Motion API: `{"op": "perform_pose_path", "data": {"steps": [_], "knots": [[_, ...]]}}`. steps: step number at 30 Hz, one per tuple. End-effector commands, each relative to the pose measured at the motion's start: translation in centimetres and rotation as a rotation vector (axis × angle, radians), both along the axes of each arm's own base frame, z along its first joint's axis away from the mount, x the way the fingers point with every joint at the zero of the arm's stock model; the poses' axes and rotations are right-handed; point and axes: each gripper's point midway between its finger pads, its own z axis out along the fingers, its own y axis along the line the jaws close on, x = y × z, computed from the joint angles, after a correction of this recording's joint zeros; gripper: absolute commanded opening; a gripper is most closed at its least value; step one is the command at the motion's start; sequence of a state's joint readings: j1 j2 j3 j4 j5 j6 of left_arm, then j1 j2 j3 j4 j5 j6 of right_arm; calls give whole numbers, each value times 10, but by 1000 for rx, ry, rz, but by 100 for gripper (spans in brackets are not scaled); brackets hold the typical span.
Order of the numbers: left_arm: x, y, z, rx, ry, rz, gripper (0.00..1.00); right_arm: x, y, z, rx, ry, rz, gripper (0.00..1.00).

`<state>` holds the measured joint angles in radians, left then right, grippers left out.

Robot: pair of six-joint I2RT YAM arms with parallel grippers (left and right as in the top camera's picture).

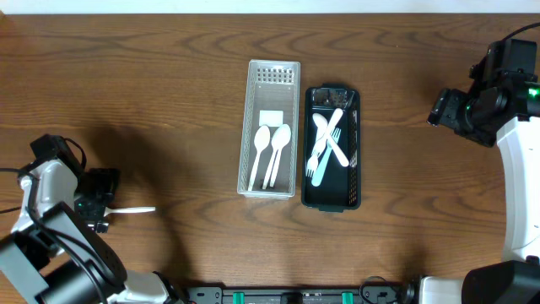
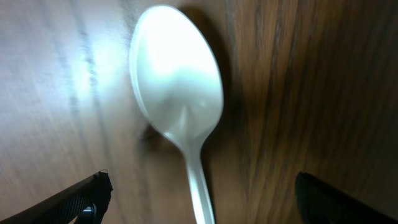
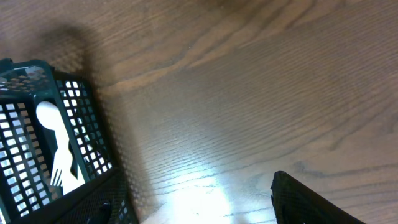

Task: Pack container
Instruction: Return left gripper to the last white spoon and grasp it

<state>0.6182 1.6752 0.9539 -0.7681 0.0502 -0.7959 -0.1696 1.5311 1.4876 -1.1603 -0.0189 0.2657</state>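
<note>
A dark brown wood-grain table [image 1: 169, 76] is filling the overhead view from edge to edge, and lamp glare is showing on the wood in both wrist views. Along the bottom edge of the overhead frame a black mounting rail [image 1: 287, 295] is running.

At the centre of the frame a white basket [image 1: 270, 127] is standing lengthwise, with three white spoons [image 1: 270, 152], two of them overlapping, lying in its lower half. A black basket [image 1: 332, 159] is sitting just beside it on the right, holding crossed white cutlery [image 1: 327, 145], of which at least one piece is a fork.

At the lower left, a loose white spoon [image 2: 177, 81] is lying flat on the wood. The left gripper [image 2: 202, 202] is hovering low over it with its fingers [image 2: 81, 199] spread wide. The handle is running down between them, seemingly touching neither, though the blur makes this hard to confirm. The bowl is pointing away toward the top of the wrist frame.

At the upper right, the right gripper [image 3: 199, 208] is hanging over bare wood, well apart from the spoon. Its fingers are spread wide around nothing, with the black basket's corner near its left finger.
</note>
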Motion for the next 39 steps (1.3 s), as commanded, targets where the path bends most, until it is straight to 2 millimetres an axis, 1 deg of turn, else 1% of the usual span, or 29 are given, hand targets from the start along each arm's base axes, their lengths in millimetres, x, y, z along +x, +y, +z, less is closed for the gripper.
{"op": "perform_pose_path", "data": {"steps": [1, 6, 13, 16, 19, 20, 23, 27, 31, 34, 39], "knots": [[2, -9, -14, -65, -1, -14, 96, -1, -1, 3, -8, -4, 9, 78], [5, -8, -25, -76, 2, -51, 96, -1, -1, 3, -8, -5, 9, 78], [3, -9, -32, -88, 17, -76, 95, -1, -1, 3, -8, -5, 9, 79], [2, -10, -33, -90, 20, -76, 85, -1, -1, 3, -8, -5, 9, 78], [0, -11, -33, -97, 29, -76, 64, -1, -1, 3, -8, -5, 9, 78], [-1, -12, -33, -100, 32, -76, 59, -1, -1, 3, -8, -4, 9, 79], [-2, -13, -33, -103, 36, -76, 50, -1, -1, 3, -8, -5, 9, 78], [-2, -13, -32, -104, 38, -76, 31, -1, -1, 3, -8, -4, 9, 79], [-2, -13, -32, -104, 38, -75, 19, -1, -1, 3, -8, -4, 9, 79], [-2, -13, -32, -104, 38, -76, 6, -1, -1, 3, -8, -5, 9, 79], [-1, -12, -30, -98, 29, -93, 6, -1, -1, 3, -8, -5, 9, 79]]}}
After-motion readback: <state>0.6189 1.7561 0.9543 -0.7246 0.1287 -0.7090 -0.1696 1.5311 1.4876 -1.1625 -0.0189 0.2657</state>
